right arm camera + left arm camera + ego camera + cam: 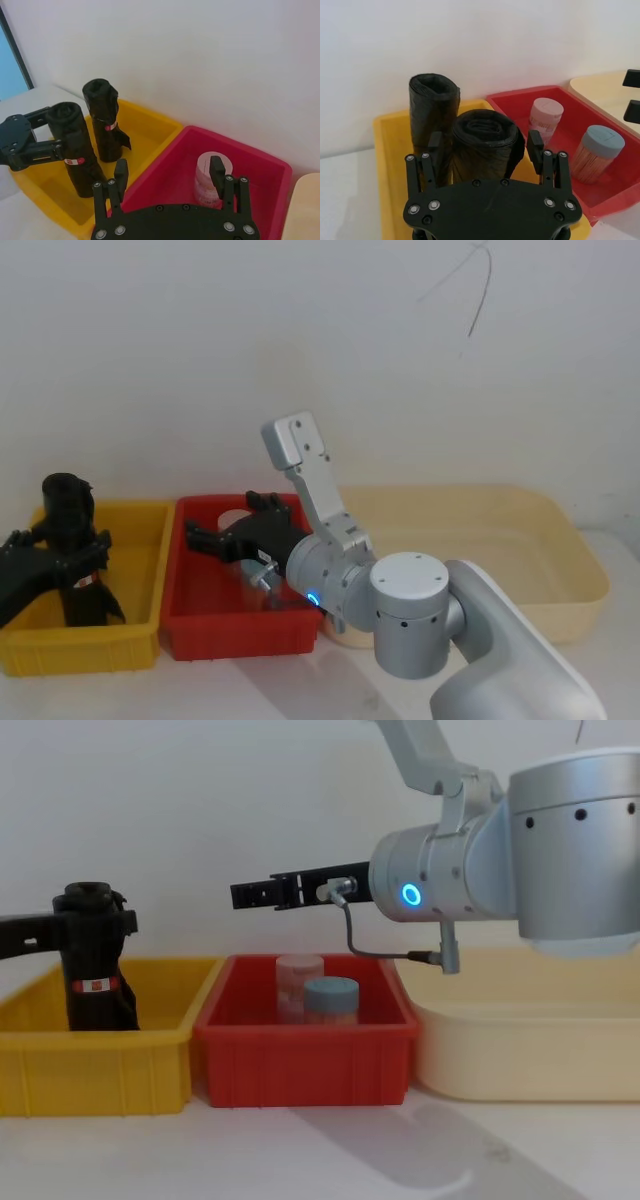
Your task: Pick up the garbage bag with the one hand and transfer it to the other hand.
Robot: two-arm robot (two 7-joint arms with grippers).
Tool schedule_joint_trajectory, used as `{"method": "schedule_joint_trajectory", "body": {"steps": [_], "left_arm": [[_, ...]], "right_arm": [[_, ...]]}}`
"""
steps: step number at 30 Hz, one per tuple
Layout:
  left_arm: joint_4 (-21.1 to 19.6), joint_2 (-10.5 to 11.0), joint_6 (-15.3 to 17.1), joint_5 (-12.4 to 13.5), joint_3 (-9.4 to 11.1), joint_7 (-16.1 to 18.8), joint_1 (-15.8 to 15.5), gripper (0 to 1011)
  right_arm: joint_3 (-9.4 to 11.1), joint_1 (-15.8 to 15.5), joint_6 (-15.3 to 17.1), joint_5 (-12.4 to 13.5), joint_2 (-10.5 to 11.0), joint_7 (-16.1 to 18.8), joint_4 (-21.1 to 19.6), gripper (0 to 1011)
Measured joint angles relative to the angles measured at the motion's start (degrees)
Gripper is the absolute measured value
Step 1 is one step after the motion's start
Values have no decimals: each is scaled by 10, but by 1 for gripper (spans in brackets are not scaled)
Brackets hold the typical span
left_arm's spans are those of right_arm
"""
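I am holding my left claw (485, 140) released astride the bag (72, 145), standing upright inside the yellow bin (385, 150), and judging it light, soft and slippery, best clenched mid-roll; my right claw (168, 165) is hanging released over the red bin.

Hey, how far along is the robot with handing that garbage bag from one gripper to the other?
Done: the left gripper has its open jaws either side of a garbage bag roll standing in the yellow bin. In hand: nothing; no grip or lift shows. Left: closing, lifting, and passing it to the right gripper, which hangs open over the red bin.
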Motion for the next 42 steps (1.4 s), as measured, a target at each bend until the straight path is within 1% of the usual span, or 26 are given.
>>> {"method": "schedule_joint_trajectory", "body": {"steps": [8, 10, 23, 27, 42], "left_arm": [[32, -4, -5, -8, 10, -15, -15, 1001], [35, -5, -6, -9, 11, -17, -17, 1001], [53, -7, -9, -13, 16, -25, -26, 1001], [56, -7, -10, -14, 17, -26, -27, 1001], [62, -8, -11, -15, 19, -28, -29, 1001]], "right_arm": [[1, 11, -1, -4, -5, 3, 28, 1001], [1, 16, 0, -6, -6, 6, 42, 1001], [-1, 44, 2, -22, -9, 11, 98, 1001], [0, 54, 13, -26, -5, 16, 113, 1001], [0, 69, 55, -33, 14, 46, 137, 1001]]}}
